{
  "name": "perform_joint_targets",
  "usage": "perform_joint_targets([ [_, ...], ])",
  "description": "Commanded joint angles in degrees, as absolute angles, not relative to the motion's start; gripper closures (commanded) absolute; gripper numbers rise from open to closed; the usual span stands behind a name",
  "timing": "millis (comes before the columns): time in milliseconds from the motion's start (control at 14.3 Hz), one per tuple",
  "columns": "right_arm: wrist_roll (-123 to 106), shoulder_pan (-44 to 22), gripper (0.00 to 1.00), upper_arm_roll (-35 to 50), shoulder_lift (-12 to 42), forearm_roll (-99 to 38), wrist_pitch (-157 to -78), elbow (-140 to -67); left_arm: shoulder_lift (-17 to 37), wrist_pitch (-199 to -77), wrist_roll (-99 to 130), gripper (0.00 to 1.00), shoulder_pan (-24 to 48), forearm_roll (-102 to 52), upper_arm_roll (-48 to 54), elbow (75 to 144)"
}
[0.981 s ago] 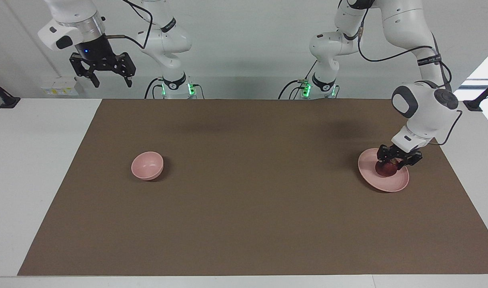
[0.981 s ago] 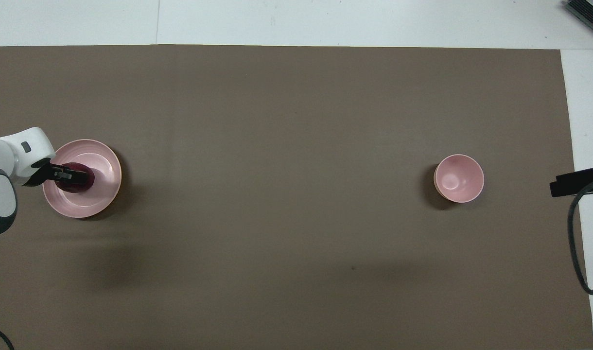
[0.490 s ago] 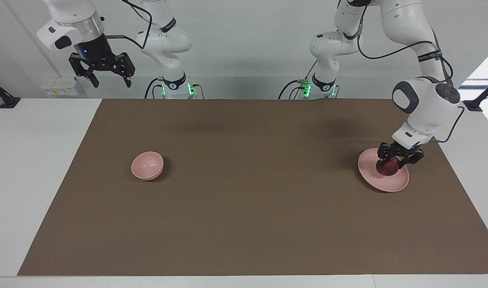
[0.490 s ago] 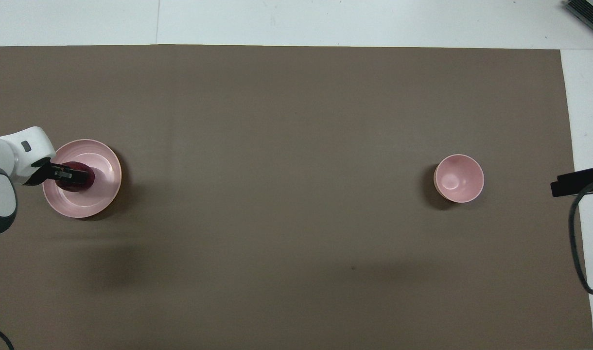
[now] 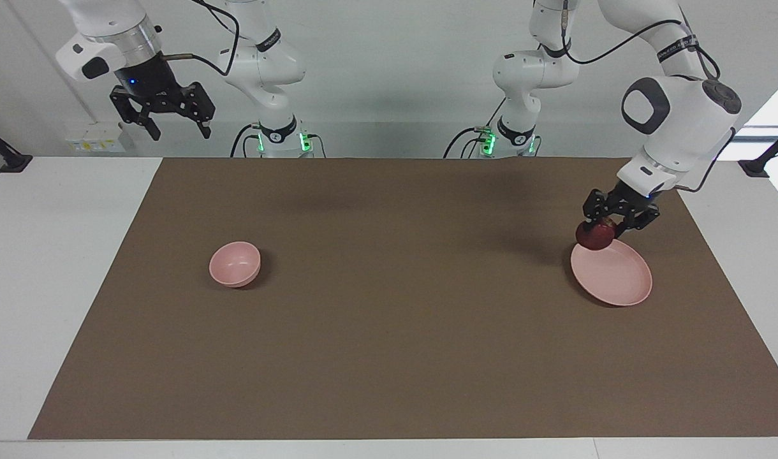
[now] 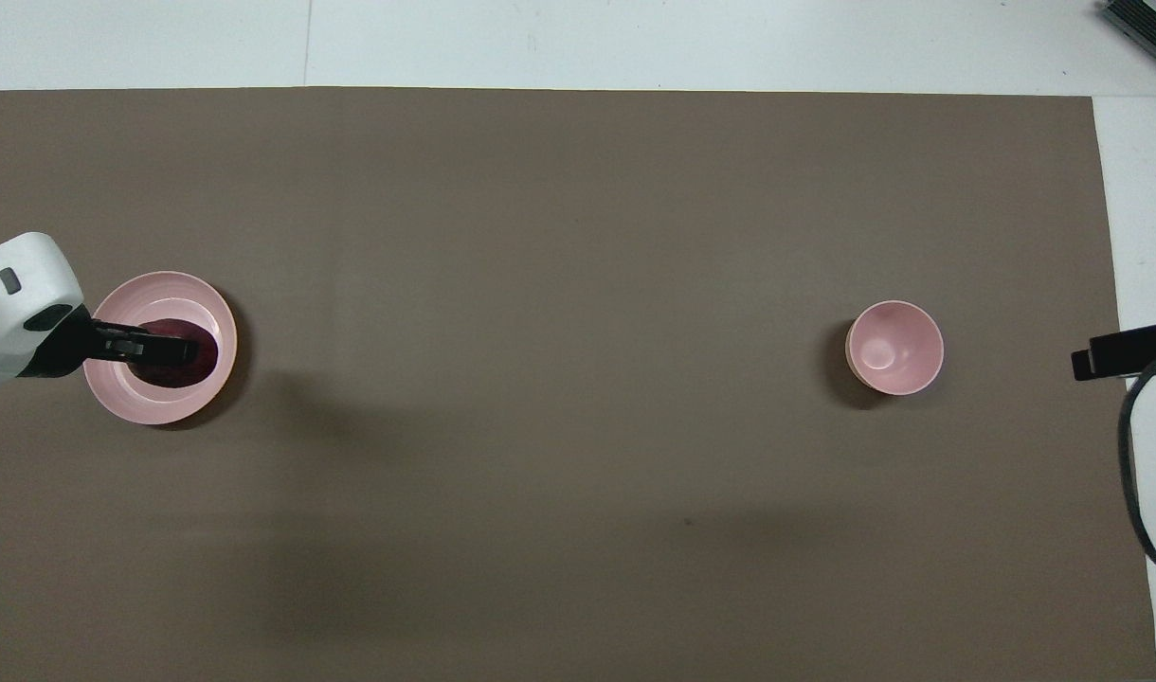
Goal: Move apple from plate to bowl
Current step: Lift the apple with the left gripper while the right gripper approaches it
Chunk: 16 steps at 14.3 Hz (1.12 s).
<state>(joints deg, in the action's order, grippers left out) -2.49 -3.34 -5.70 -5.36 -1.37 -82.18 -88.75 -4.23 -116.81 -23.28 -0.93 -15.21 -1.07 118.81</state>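
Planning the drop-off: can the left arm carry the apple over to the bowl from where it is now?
Probably not alone. The left gripper holds the apple over the plate; the bowl sits at the right arm's end, nothing between. The open right gripper waits nearby.

The plate [image 5: 612, 276] lies on the mat [image 5: 389, 299] toward the left arm's end of the counter [image 5: 57, 255]. The bowl [image 5: 234, 263] sits on the same mat toward the right arm's end, well apart from the plate. The apple [image 5: 594, 235] hangs in the air over the plate, clear of it, held in the jaws of the left gripper [image 5: 612, 223]. The right gripper [image 5: 162, 121] waits high over its own end of the counter.
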Motion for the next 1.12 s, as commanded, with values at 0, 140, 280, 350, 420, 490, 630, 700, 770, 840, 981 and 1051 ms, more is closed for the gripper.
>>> perform_joint_targets([
  [0,1.2,-3.4,0.0,-4.7,-5.6,-2.8,-83.7,-90.4,-7.0,-111.6,-21.0,1.0,1.5,-20.2,-1.7,119.2],
  [140,7.7,-4.5,0.0,-4.6,-5.5,-7.0,-84.1,-91.5,-7.3,-110.6,-18.4,1.0,4.1,-24.8,-1.7,119.3],
  [280,15.5,-6.2,0.0,-4.6,-5.3,-9.5,-85.9,-93.0,-7.4,-110.5,-16.0,1.0,6.1,-28.2,-1.6,119.3],
  [350,19.4,-7.2,0.0,-4.6,-5.2,-11.3,-87.5,-94.0,-7.4,-110.5,-15.6,1.0,7.2,-30.0,-1.6,119.3],
  [420,23.6,-8.0,0.0,-4.6,-5.1,-13.4,-88.9,-95.1,-7.5,-110.6,-14.6,1.0,8.8,-31.5,-1.6,119.3],
  [490,27.1,-9.0,0.0,-4.6,-4.4,-15.1,-89.1,-95.4,-7.5,-110.7,-12.8,1.0,9.8,-33.2,-1.6,119.3],
  [630,33.9,-9.7,0.0,-4.6,-2.8,-18.8,-89.6,-95.4,-7.6,-110.7,-11.4,1.0,11.5,-39.6,-1.5,119.3],
  [700,36.7,-10.3,0.0,-4.6,-1.9,-21.0,-89.6,-95.4,-7.8,-111.2,-11.3,1.0,12.2,-42.2,-1.4,119.4],
  [770,39.3,-11.0,0.0,-4.6,-0.6,-23.3,-91.0,-95.4,-7.8,-111.4,-10.4,1.0,12.9,-44.1,-1.3,119.4],
  [840,42.2,-11.5,0.0,-4.6,0.7,-25.0,-92.8,-95.4,-8.0,-111.2,-9.6,1.0,13.6,-44.9,-1.1,119.5],
  [981,48.0,-14.0,0.0,-4.6,2.7,-28.5,-96.0,-95.4,-8.2,-110.6,-9.5,1.0,14.2,-48.1,-0.9,119.7],
  [1051,51.4,-14.8,0.0,-4.6,3.9,-30.7,-97.7,-95.4,-8.5,-110.7,-9.3,1.0,15.1,-50.1,-0.9,119.9],
])
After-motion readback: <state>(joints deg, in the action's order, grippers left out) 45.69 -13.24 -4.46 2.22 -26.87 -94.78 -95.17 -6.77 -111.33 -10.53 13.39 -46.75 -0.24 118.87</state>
